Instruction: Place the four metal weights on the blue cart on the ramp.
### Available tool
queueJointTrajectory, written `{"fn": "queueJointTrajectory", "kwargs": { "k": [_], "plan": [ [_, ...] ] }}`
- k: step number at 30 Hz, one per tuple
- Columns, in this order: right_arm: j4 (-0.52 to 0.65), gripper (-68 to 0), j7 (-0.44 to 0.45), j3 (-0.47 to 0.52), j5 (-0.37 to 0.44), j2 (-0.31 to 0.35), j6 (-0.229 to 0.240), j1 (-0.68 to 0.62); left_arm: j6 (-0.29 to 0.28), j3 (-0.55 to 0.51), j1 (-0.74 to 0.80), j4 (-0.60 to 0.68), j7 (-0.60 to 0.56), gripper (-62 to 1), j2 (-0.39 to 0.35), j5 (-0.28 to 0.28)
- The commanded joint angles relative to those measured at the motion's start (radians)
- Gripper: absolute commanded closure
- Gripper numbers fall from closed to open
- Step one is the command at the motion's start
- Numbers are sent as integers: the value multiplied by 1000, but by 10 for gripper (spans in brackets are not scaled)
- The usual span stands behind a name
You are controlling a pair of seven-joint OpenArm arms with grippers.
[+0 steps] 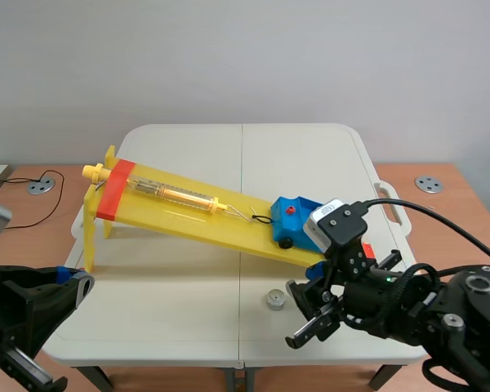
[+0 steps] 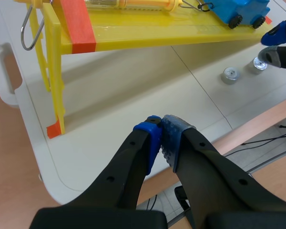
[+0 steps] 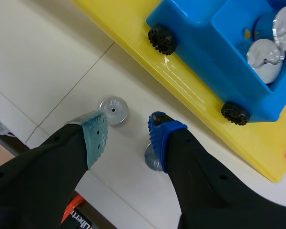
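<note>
Right pincer [image 3: 127,130] open above two small silver metal weights [image 3: 113,109] on the white desk [image 1: 188,294], lower right of the scene (one half hidden beneath it). Two more lie in the blue wheeled cart [image 3: 200,47] at the foot of the yellow ramp [image 1: 180,214]. Left pincer [image 2: 162,125] closed, empty.

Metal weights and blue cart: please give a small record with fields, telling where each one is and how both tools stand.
cart: blue cart at the low end of the yellow ramp, spring scale uphill of it
in cart: two loaded weights seen
on table: first table weight ahead of the right tool's grey-green pad; second table weight partly hidden under its blue-padded finger
right tool: open, above both table weights
left tool: shut, empty, over the white table edge
</note>
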Motion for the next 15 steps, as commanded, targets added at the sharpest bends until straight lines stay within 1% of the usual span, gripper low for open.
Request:
{"fn": "queueJointTrajectory", "kwargs": {
  "k": [1,4,7,8,12,15],
  "plan": [
    [37,-222,145,2,39,-17,-16,85,-26,-15,-26,70,-99,-27,6,-59],
    [8,-222,160,-11,37,-31,-35,102,-26,-15,-26,70,-99,-27,6,-59],
    [-14,-222,179,-21,14,-43,-45,119,-26,-15,-26,70,-99,-27,6,-59],
    [-20,-222,182,-26,14,-47,-56,124,-26,-15,-26,70,-99,-27,6,-59],
    [-40,-222,194,-47,-2,-56,-64,137,-26,-15,-26,70,-99,-27,5,-59],
    [-48,-222,199,-66,-18,-59,-92,142,-26,-15,-26,70,-99,-27,5,-59]
  ]
}}
